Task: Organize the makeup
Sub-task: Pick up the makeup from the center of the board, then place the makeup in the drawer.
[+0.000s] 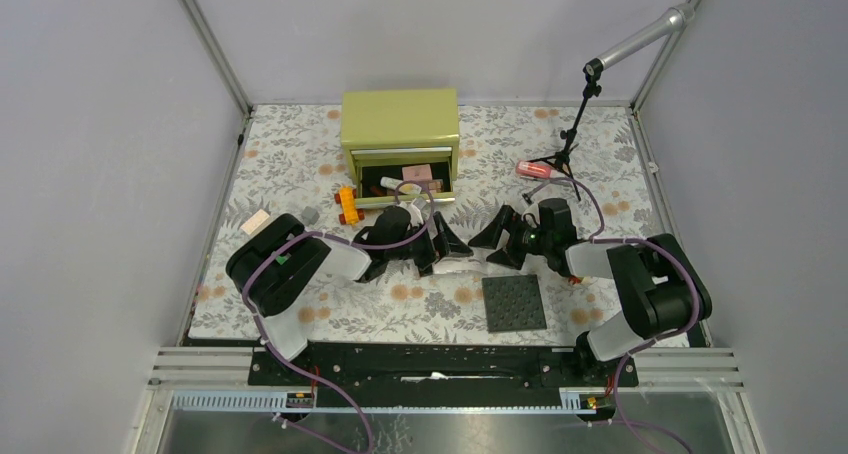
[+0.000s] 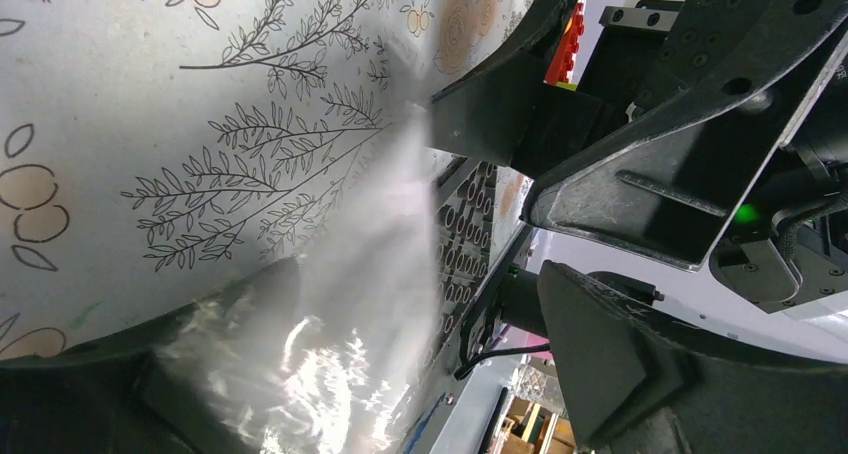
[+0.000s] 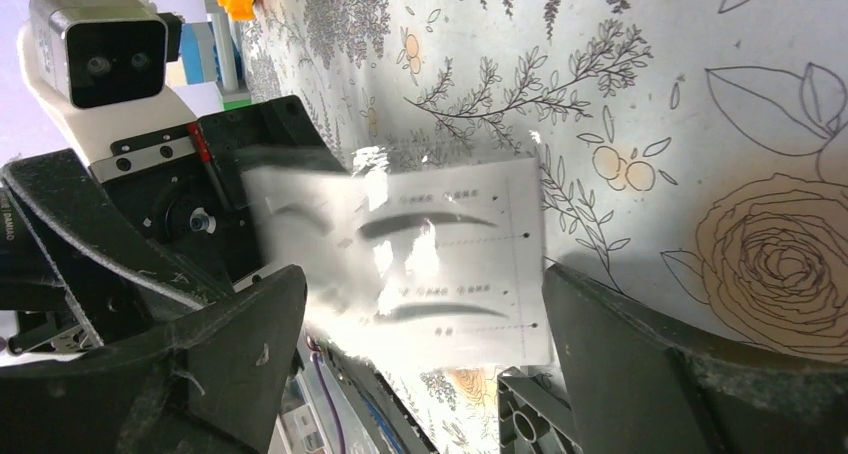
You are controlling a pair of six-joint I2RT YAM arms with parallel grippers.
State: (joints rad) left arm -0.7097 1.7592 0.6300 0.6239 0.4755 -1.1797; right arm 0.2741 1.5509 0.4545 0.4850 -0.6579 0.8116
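Note:
A clear plastic sheet printed with eyebrow shapes [image 3: 440,264] is in the air just above the floral cloth, a pale patch [image 1: 463,265] in the top view. My right gripper [image 3: 420,304] is open, one finger on each side of the sheet. My left gripper [image 1: 448,250] faces it from the left, open, with the sheet's blurred edge [image 2: 340,304] beside one finger. The right gripper [image 1: 493,246] sits close to it. A pink compact [image 1: 418,172] and a cream tube [image 1: 395,184] lie in the open drawer. A pink-red tube [image 1: 535,169] lies at the back right.
The green drawer box [image 1: 400,119] stands at the back centre. An orange toy car [image 1: 347,204] sits left of the drawer. A dark studded plate [image 1: 514,302] lies near the front. A microphone stand [image 1: 570,144] rises at the back right. A peach item [image 1: 255,222] lies far left.

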